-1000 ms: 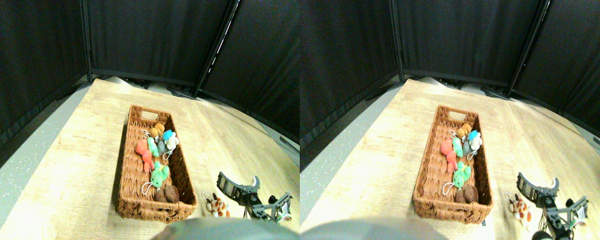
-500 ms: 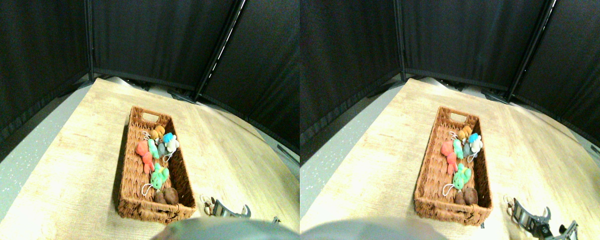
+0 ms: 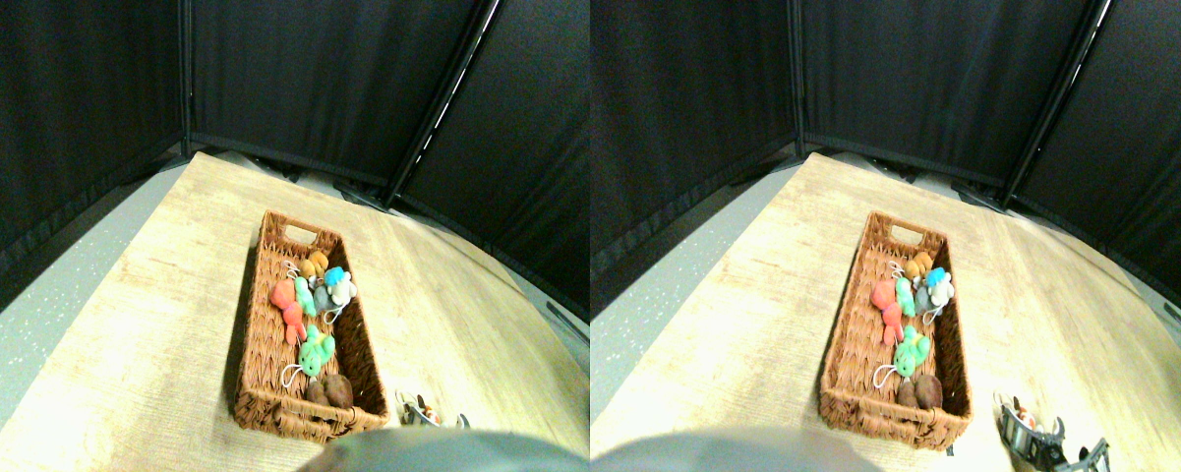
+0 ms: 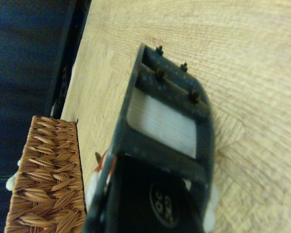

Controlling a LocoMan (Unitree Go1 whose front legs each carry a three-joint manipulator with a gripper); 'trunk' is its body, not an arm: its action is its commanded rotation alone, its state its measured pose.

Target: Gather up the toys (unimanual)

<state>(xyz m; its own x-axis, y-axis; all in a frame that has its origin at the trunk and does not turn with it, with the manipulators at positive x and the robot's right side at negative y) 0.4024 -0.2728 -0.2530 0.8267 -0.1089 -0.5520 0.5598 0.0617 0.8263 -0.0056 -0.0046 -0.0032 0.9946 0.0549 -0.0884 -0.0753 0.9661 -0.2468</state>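
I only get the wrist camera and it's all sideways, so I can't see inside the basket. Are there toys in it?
Observer: Yes. The stereo pair view shows several toys lying in the wicker basket, among them a red toy, a green toy and a brown toy.
Operator: Is any toy outside the basket?
Observer: One. A white-orange spotted toy lies on the table, just to the right of the basket's near end, and the right gripper is right at it.
Operator: Is there room for it in the basket?
Observer: It looks so. The toys lie toward the basket's right side, and the weave along its left side is bare.
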